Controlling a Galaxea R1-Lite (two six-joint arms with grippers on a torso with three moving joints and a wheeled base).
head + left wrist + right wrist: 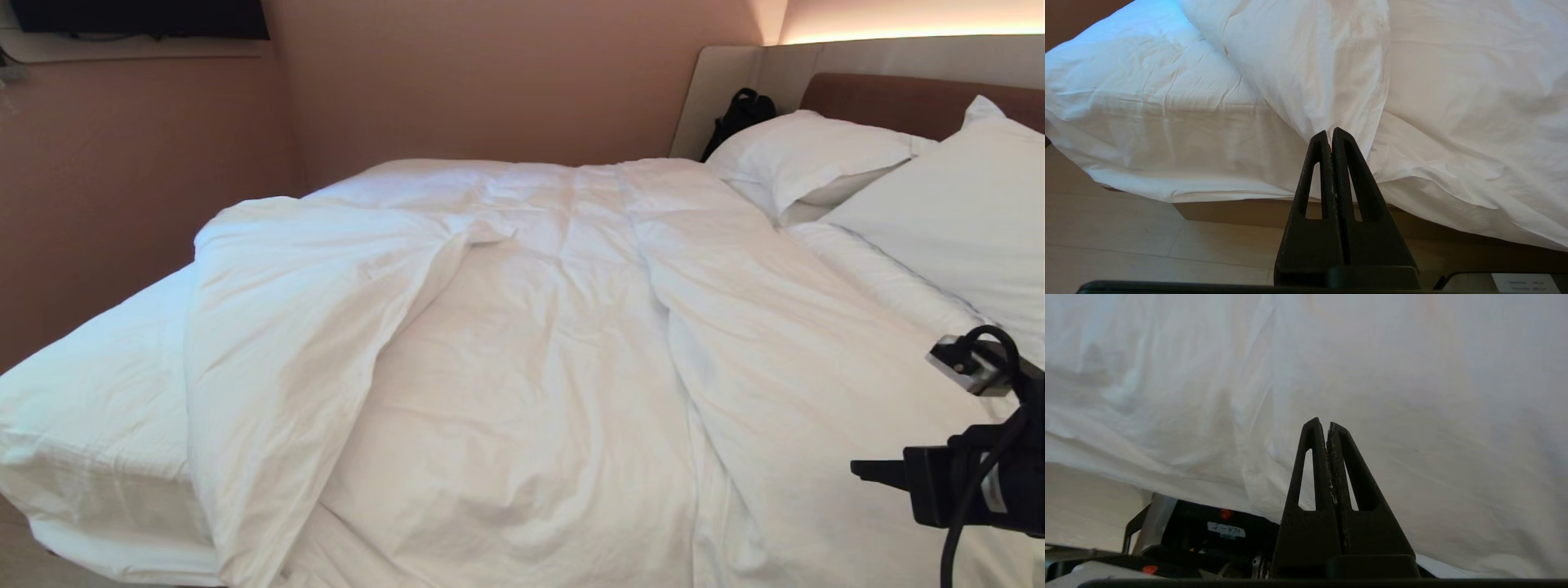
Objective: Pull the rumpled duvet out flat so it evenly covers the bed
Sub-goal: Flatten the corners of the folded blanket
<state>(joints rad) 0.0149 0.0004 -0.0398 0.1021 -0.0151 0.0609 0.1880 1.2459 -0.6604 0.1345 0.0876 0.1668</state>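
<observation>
Right gripper (1327,424) clenched, fingers pressed together with nothing between them, over the white duvet (555,351) at the near right side of the bed (90,425); its black fingers, wrist body and cable show at the right edge of the head view. Left gripper (1331,132) also clenched and empty, low by the near left of the bed, tips pointing at the hanging duvet edge; cannot tell if it touches the cloth. Duvet lies rumpled across the mattress: its left part is folded back over itself in a thick flap running from the far left down to the near edge, leaving the sheeted left corner of the mattress uncovered. A long crease runs near to far right of centre. Two white pillows (824,159) at the far right against the headboard (898,98); a black bag (739,114) beside them. Pale floor (1126,245) below the bed base.
</observation>
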